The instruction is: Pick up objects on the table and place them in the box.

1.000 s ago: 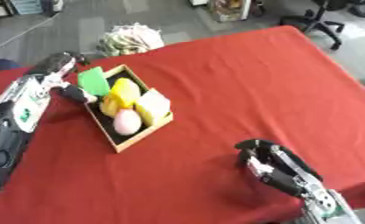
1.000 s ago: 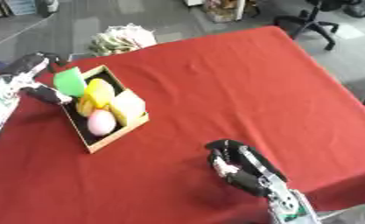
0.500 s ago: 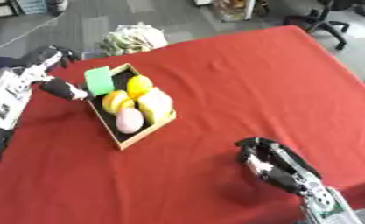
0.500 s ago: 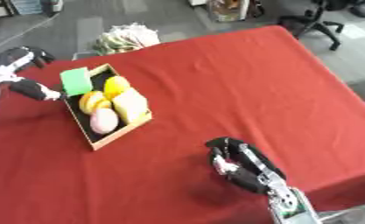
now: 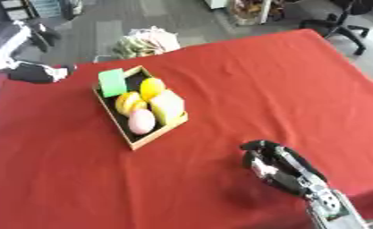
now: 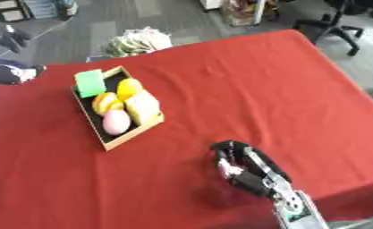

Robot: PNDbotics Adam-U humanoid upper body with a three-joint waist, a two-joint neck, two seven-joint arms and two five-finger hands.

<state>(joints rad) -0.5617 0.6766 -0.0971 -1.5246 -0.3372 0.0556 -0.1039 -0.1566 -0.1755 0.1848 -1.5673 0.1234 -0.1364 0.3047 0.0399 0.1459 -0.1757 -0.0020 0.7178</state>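
**Operator:** Where does everything sit?

**Me:** The wooden box (image 5: 139, 140) stands on the left half of the red surface (image 5: 244, 80). Inside it I see a green block (image 5: 112, 82) leaning at the far end, two yellow pieces (image 5: 141, 95) beside it, a pale yellow block (image 5: 167, 106) along the right wall and a pink egg-shaped thing (image 5: 141, 120) at the near end. I see nothing loose on the cloth outside the box.

**Operator:** And your hands?

**Me:** My right robot hand (image 5: 273, 166) hangs near the lower right, fingers curled in together around nothing. My left robot hand (image 5: 34, 73) shows plainly at the far left, just beyond the box's far corner; its fingers stand open.

**Operator:** So what does the step call for?

**Me:** I judge the packing is about done, so the step is getting clear cleanly. I'd take the left robot hand up and outward, away from the green block, since it stands tilted and a brush could tip it out. The right one should stay low and well apart from the box.
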